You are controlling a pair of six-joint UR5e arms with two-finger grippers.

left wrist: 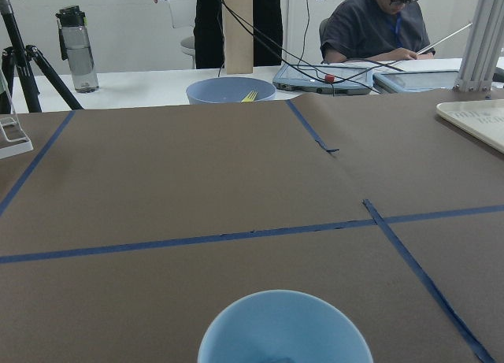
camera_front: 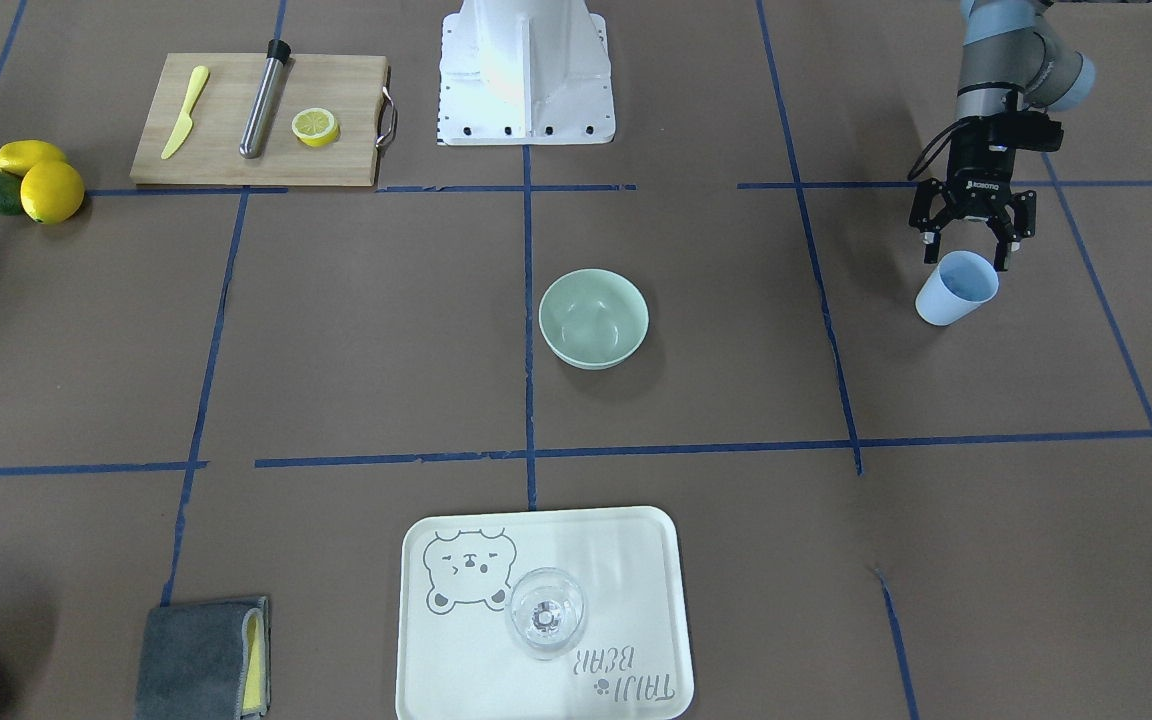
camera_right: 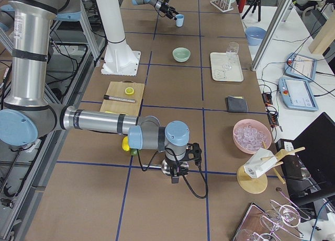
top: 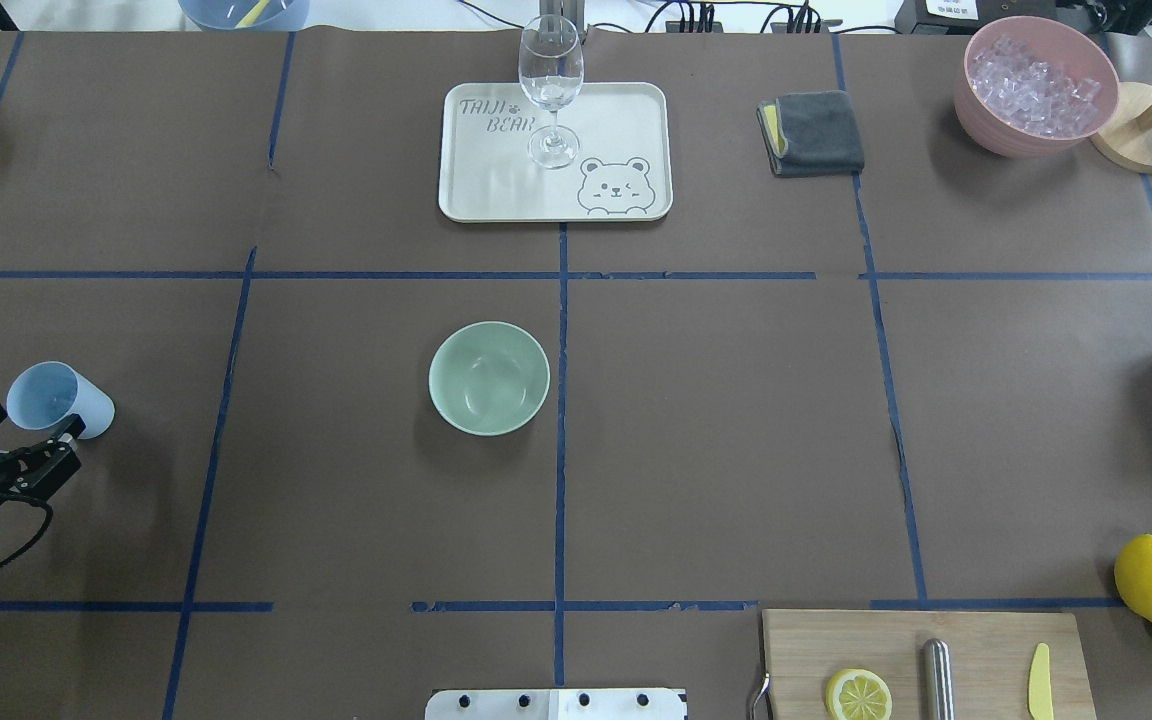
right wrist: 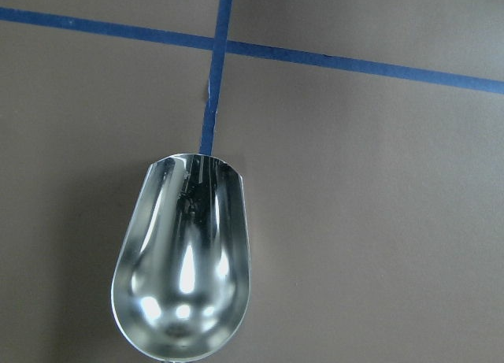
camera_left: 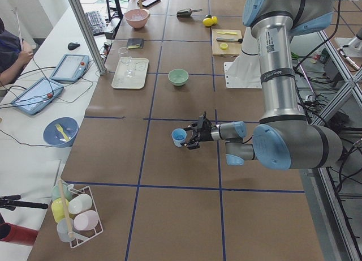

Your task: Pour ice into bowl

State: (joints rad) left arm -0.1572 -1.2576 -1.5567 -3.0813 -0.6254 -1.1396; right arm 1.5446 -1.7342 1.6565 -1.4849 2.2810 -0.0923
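Observation:
The mint-green bowl (camera_front: 593, 318) stands at the table's middle, also in the overhead view (top: 488, 377). It looks empty. Ice fills a pink container. My left gripper (camera_front: 966, 257) is open, its fingertips just behind the rim of a pale blue cup (camera_front: 956, 288) that rests on the table and looks empty in the left wrist view (left wrist: 283, 335). My right gripper (camera_right: 177, 172) shows only in the right side view, and it is open. An empty metal scoop (right wrist: 183, 261) lies on the table below its camera.
A tray (top: 626, 130) with a wine glass (top: 550, 85) stands at the far side, and a folded grey cloth (top: 814, 132) lies beside it. A cutting board (camera_front: 236, 150) holds a lemon half, a yellow knife and a metal rod. Lemons (camera_front: 48, 188) lie near it.

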